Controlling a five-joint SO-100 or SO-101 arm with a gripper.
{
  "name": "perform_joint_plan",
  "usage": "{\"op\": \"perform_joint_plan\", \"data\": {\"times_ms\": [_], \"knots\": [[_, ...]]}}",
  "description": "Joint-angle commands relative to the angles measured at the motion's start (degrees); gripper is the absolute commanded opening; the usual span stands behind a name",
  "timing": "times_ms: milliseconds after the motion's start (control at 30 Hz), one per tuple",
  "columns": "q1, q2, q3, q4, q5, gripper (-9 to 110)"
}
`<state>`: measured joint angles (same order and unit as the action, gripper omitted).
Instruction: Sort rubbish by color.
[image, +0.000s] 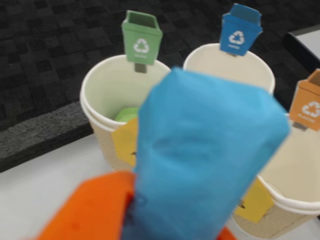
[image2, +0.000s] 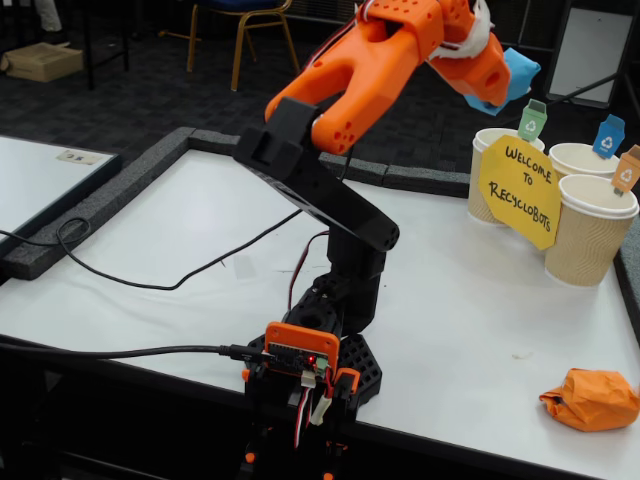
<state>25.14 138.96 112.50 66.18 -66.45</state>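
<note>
Gripper clamps blue wad (long axis toward the cups); green wad inside one.

- Three paper wads: one blue filling the middle of the wrist view, one green showing inside a cup, one orange lying on the desk in the fixed view.
- Three paper cups: one with the green tag, one with the blue tag, one with the orange tag.
- Three small bin-shaped tags: green, blue, orange.
- One yellow sign leaning against the cups.
- One robot arm.
- One chair in the background.
- One cardboard box on the floor.
</note>
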Motion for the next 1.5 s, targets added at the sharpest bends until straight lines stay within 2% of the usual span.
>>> {"op": "perform_joint_plan", "data": {"times_ms": [0, 367, 567, 767, 1067, 1467], "knots": [[-1.1, 2.8, -5.0, -3.6, -1.0, 0], [1.6, -4.4, -5.8, -12.9, -1.0, 0], [4.0, -16.2, -14.5, -14.9, -1.0, 0], [6.2, -27.0, -18.8, -24.1, -1.0, 0], [7.6, -43.5, -33.4, -30.8, -1.0, 0], [8.3, -55.4, -44.2, -37.0, -1.0, 0]]}}
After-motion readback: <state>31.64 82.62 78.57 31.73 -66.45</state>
